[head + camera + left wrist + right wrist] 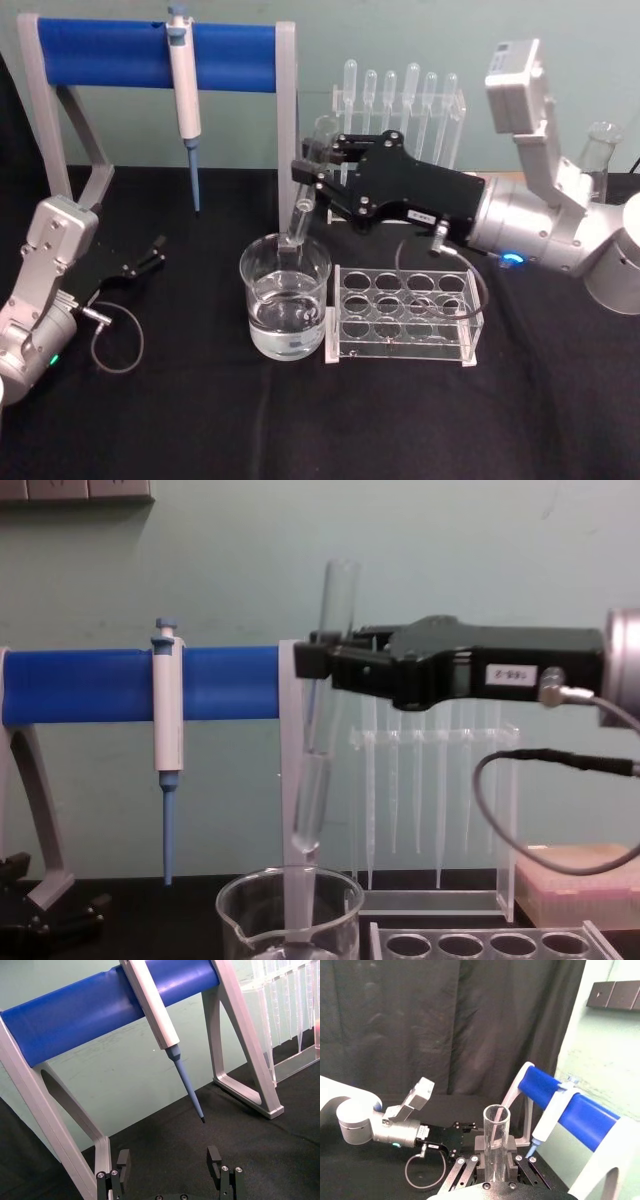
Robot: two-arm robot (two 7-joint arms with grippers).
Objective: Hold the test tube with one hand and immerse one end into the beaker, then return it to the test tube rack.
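Black tabletop (200, 420): right gripper (312, 172) fingers clamping test tube (304, 205) above beaker (285, 297), beside rack (404, 314).

Surface: a table (200, 430) under a black cloth, reaching back to a pale green wall.
Centre: the beaker (285, 300), clear glass with liquid in the bottom, stands on the cloth.
Beside it: a clear rack (405, 315) with round holes, just to the beaker's right.
Behind: a clear stand of plastic pipettes (400, 115) at the back edge.
Back left: a grey frame with a blue bar (160, 55), its feet on the cloth, a pipettor (184, 90) hanging from it.
Left: the left gripper (150, 253) lies low over the cloth.
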